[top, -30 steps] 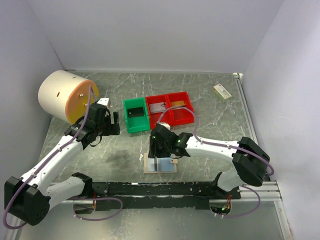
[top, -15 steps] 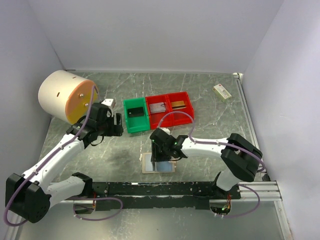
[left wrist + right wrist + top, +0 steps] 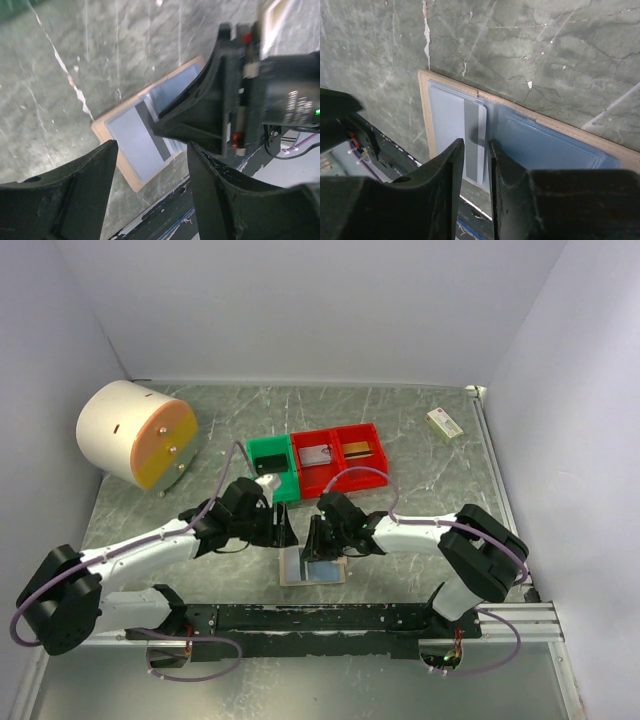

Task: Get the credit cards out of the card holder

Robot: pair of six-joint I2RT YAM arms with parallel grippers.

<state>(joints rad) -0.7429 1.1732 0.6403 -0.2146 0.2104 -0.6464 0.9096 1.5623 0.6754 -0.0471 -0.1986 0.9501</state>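
The tan card holder (image 3: 296, 571) lies open near the front edge, pale blue pockets up. A silver-grey credit card with a dark stripe (image 3: 471, 131) lies in it at the fold; it also shows in the left wrist view (image 3: 129, 135). My right gripper (image 3: 318, 543) points down on the holder, its jaws only a narrow gap apart over the card's stripe (image 3: 476, 146). My left gripper (image 3: 287, 530) is open and empty, hovering just left of the holder (image 3: 152, 145). A dark card (image 3: 268, 466), a silver card (image 3: 317, 455) and a gold card (image 3: 360, 449) lie in the bins.
A green bin (image 3: 254, 480) and two red bins (image 3: 345, 472) stand behind the holder. A cream drum with an orange face (image 3: 135, 430) sits at the back left. A white-and-green box (image 3: 443, 423) lies at the back right. A black rail (image 3: 320, 618) runs along the front.
My left arm has swung from beside the drum to the right and forward, ending next to the holder. My right gripper stayed on the holder, lowering slightly.
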